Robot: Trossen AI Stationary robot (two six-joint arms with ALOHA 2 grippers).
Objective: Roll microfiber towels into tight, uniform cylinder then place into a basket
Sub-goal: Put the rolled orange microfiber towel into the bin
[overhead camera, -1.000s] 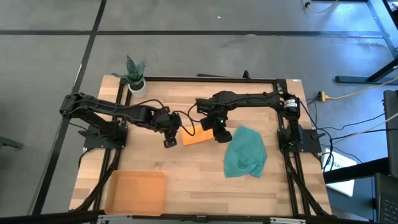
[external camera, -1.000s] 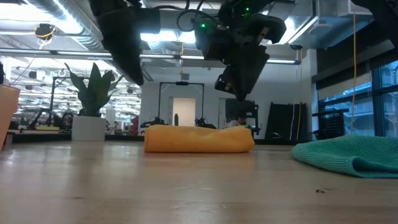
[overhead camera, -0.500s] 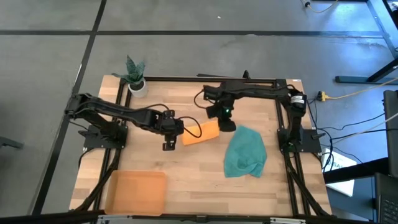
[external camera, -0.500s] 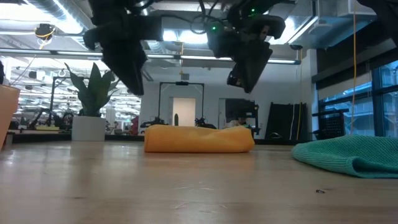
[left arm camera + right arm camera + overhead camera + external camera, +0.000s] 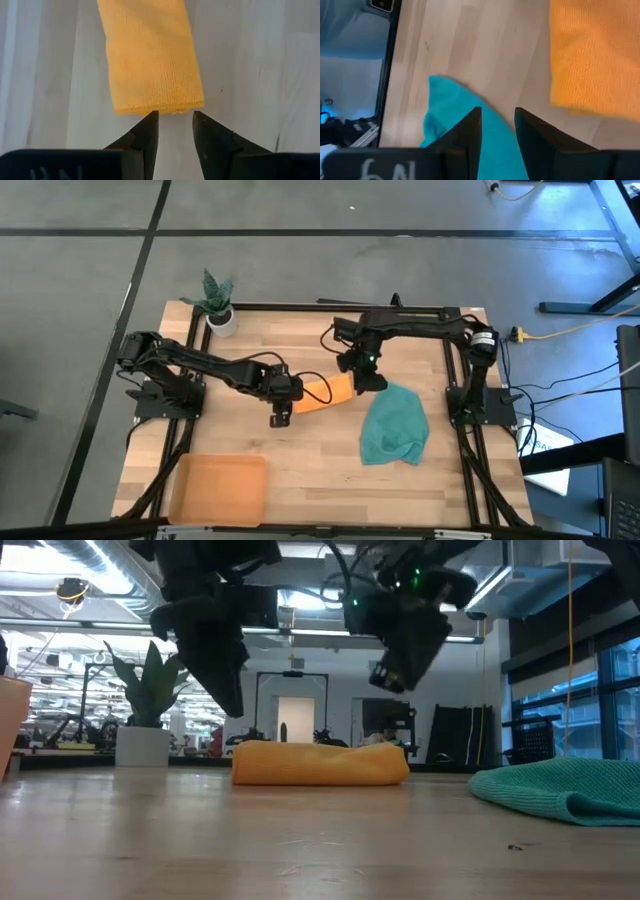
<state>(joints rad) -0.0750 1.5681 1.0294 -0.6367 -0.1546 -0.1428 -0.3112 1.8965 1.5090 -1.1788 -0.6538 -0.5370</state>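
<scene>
On the wooden tabletop, seen from above, the rolled orange towel lies near the middle, with the left jaws just off its left end and the right jaws just off its right end, between the roll and the crumpled teal towel that spreads to the right. The empty-handed arms reach in from their own sides; the tan basket sits well apart at the near left corner, and a small potted plant stands at the far left corner. In the low view the orange towel rests flat as a squat roll, both arms hanging above it without touching: the left jaws over its left end, the right jaws over its right end, the teal towel heaped at the right and the plant behind at the left. In the left wrist view the left jaws stand a narrow gap apart, holding nothing, their tips right at the near end of the orange towel. In the right wrist view the right jaws are likewise slightly parted and empty, hovering over a fold of the teal towel, with the orange towel just beside on bare wood.
</scene>
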